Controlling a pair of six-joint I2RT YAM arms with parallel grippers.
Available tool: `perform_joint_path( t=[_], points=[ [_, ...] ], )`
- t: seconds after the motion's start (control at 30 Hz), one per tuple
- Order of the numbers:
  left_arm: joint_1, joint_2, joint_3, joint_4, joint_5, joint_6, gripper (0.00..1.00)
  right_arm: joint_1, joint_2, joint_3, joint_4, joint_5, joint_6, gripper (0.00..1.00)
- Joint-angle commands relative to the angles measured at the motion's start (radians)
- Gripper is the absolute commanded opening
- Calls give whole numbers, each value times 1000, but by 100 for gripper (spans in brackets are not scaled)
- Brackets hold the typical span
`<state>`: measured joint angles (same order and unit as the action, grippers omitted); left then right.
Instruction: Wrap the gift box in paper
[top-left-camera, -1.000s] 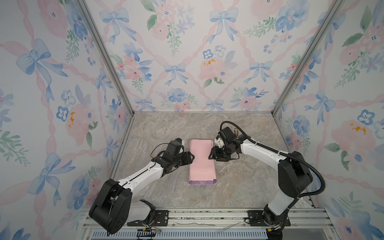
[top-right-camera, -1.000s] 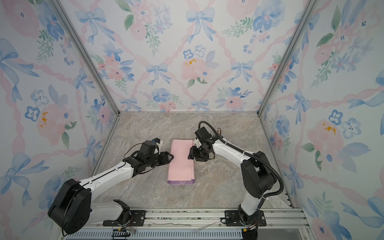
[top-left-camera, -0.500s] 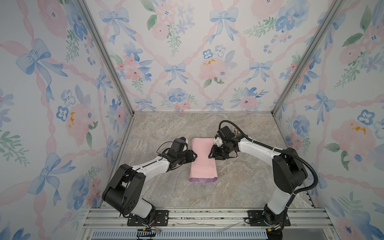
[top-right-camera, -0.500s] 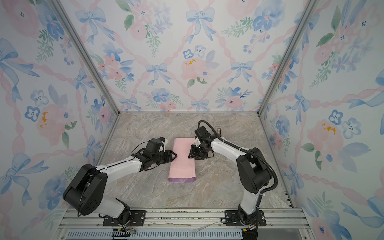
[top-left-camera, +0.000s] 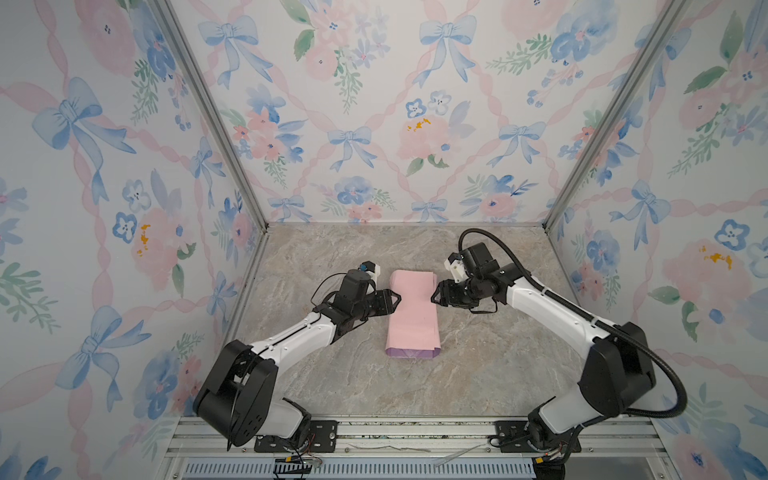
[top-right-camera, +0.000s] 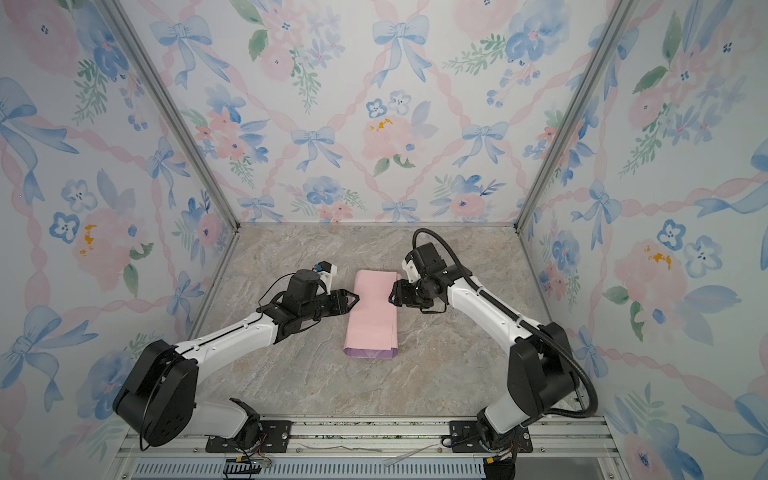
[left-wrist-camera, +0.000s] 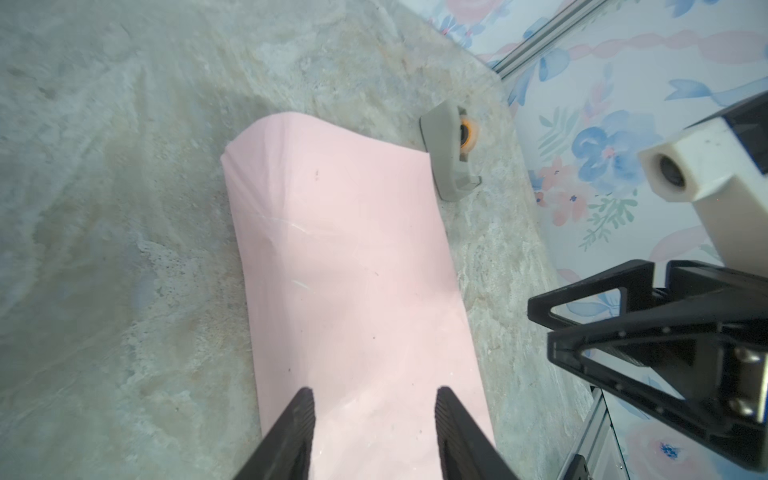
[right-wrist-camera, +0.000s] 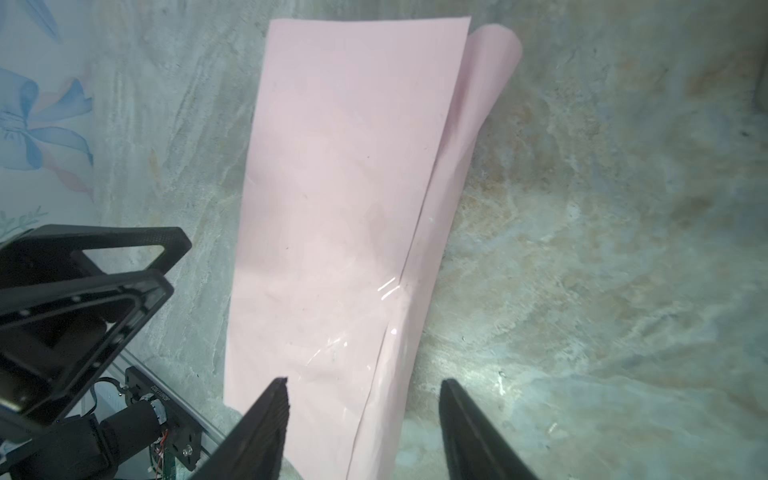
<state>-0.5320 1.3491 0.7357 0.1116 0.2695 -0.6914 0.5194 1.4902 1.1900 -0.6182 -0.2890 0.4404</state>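
The paper (top-left-camera: 412, 316) (top-right-camera: 372, 316) lies mid-table, folded into a long pale pink bundle with a lilac edge showing at its near end. The gift box is hidden. My left gripper (top-left-camera: 397, 298) (top-right-camera: 355, 298) is at the bundle's left edge. In the left wrist view it (left-wrist-camera: 374, 392) stands open just above the pink paper (left-wrist-camera: 353, 270), gripping nothing. My right gripper (top-left-camera: 434, 296) (top-right-camera: 391, 295) is at the right edge. In the right wrist view it (right-wrist-camera: 363, 384) is open, straddling the overlapped seam of the paper (right-wrist-camera: 345, 187), one finger over paper and one over table.
A small grey tape dispenser (left-wrist-camera: 451, 153) with an orange core sits on the marble table (top-left-camera: 478, 374) just past the bundle's far end. Floral walls (top-left-camera: 374, 124) close in three sides. A metal rail (top-left-camera: 374, 432) with the arm bases runs along the front.
Both grippers have stayed at the bundle's two sides. The left arm has shifted its elbow and shoulder, and its gripper sits slightly farther back. The paper has shifted a little back and to the right.
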Motion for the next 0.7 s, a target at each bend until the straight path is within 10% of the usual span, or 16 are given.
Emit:
perform_joint_path(
  t=[0.0,0.67],
  points=[
    [-14,-82,-111,10,-2,54,50,56,-82,-121,19,84,-31,61],
    [-66,-39,-268,106,-17,98,48,189,-29,-278,202,187,-48,61]
  ],
)
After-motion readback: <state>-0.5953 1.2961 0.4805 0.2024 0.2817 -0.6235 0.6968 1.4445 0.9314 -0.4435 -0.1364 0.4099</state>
